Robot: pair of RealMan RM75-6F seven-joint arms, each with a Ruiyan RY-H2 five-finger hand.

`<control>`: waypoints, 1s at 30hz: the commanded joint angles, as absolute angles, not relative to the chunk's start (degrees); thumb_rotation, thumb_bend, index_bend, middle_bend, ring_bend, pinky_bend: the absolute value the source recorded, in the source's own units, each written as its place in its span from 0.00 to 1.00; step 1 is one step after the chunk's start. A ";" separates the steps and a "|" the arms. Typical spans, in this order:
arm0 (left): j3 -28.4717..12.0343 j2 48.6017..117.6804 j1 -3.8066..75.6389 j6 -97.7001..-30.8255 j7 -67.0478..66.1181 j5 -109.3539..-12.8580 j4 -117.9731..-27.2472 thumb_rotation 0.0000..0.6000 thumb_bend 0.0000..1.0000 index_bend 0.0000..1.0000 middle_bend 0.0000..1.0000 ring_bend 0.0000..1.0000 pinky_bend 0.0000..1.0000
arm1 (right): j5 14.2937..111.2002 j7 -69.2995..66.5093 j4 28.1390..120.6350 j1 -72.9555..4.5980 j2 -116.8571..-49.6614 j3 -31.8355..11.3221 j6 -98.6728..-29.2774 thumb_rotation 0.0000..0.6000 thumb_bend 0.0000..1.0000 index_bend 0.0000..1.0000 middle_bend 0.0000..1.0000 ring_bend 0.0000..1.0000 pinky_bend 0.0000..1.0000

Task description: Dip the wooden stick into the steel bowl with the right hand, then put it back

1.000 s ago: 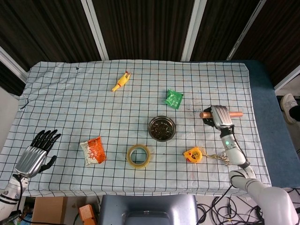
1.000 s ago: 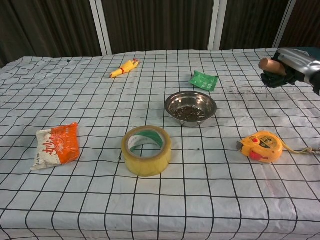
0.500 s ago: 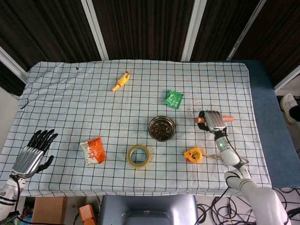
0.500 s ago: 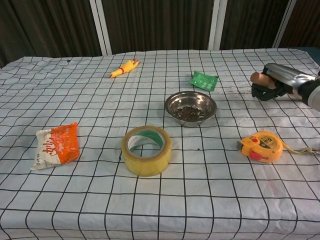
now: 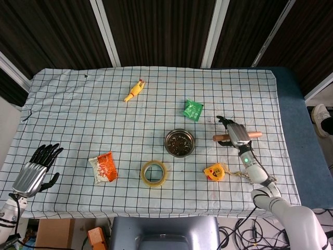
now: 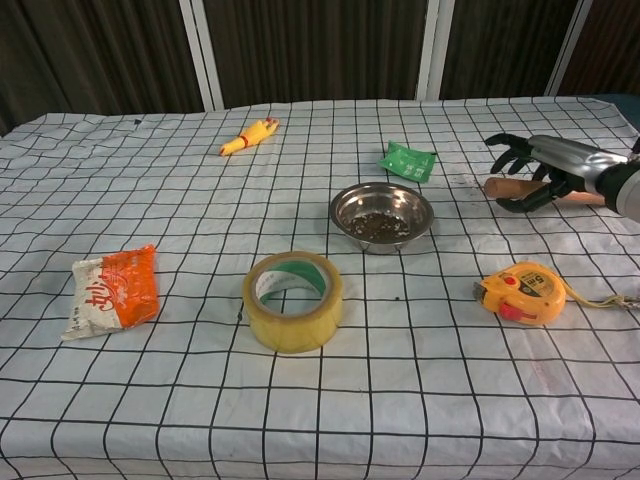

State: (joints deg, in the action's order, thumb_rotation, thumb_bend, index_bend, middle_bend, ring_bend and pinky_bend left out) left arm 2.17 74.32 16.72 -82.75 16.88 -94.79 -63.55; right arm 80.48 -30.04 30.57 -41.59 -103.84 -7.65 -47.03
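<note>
The wooden stick (image 5: 255,135) (image 6: 497,186) is tilted, its left end just above the checked cloth, to the right of the steel bowl (image 5: 179,142) (image 6: 381,213), which has dark bits in it. My right hand (image 5: 233,132) (image 6: 545,160) hovers over the stick's middle with its fingers spread and the stick still resting on its thumb; both ends of the stick show past it. My left hand (image 5: 36,169) is held open at the table's near left corner, seen only in the head view.
A yellow tape measure (image 5: 214,171) (image 6: 525,292) lies just in front of the right hand. A tape roll (image 5: 154,173) (image 6: 293,300) sits before the bowl. A green packet (image 5: 192,109), an orange snack bag (image 5: 103,167) and a yellow rubber chicken (image 5: 134,90) lie elsewhere on the cloth.
My right hand came down toward the table with the stick, then spread its fingers and began to let go. The stick is not yet down on the cloth. The left hand barely shifted.
</note>
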 commanded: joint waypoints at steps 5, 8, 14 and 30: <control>2.30 73.70 16.46 -83.09 19.45 -94.72 -63.41 1.00 0.43 0.00 0.00 0.00 0.06 | 80.37 -27.73 31.65 -41.32 -103.45 -7.33 -46.52 0.87 0.29 0.00 0.17 0.15 0.35; 2.19 73.59 16.33 -83.33 19.38 -94.61 -63.35 1.00 0.42 0.00 0.00 0.00 0.06 | 80.84 -27.24 33.11 -41.08 -102.38 -6.92 -46.93 0.86 0.29 0.00 0.17 0.15 0.35; 2.08 73.30 16.07 -84.20 18.25 -94.90 -63.93 1.00 0.42 0.00 0.00 0.00 0.06 | 81.39 -23.05 38.76 -40.10 -98.94 -7.42 -51.62 0.84 0.29 0.00 0.14 0.12 0.32; 3.80 64.56 9.82 -84.36 2.21 -90.13 -85.29 1.00 0.43 0.00 0.00 0.00 0.05 | 82.64 32.00 100.39 -13.53 -66.33 3.21 -87.61 0.86 0.29 0.00 0.00 0.00 0.00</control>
